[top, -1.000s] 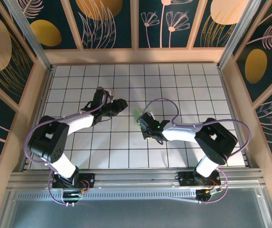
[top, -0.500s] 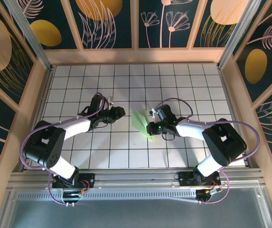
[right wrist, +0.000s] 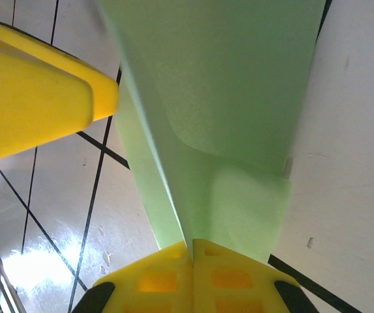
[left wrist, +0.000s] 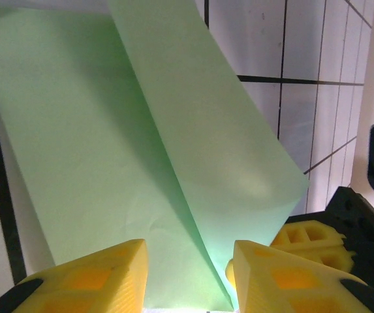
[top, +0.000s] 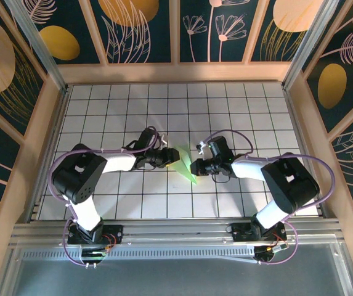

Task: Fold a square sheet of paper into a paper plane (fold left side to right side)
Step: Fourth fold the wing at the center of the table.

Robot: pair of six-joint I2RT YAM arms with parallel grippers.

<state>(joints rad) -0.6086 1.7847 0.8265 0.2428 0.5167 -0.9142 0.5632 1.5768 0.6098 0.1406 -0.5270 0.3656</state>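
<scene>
Two tools are seen at one folded sheet near the middle of the bench (top: 238,105), a little toward 5 o'clock of its centre. The paper plane (top: 186,165) is made out there as a narrow strip of pale green, with its long axis running from about 12 o'clock down to 5 o'clock in the overhead view.

The left tool (top: 171,159) is placed at the plane's 9 o'clock side and the right tool (top: 196,166) at its 3 o'clock side, so the paper is flanked by both.

From the left wrist, the green paper is shown lying on the white tiles with a long crease running down toward the camera. The yellow fingers (left wrist: 102,274) of the left tool are held apart, one on each side of the creased end, and no pinch on the paper is seen.

From the right wrist, the right tool's yellow fingers (right wrist: 232,277) are pressed together, and the near edge of the plane is clamped between them. One yellow finger of the left tool is seen at 10 o'clock in that view, just beside the paper.
</scene>
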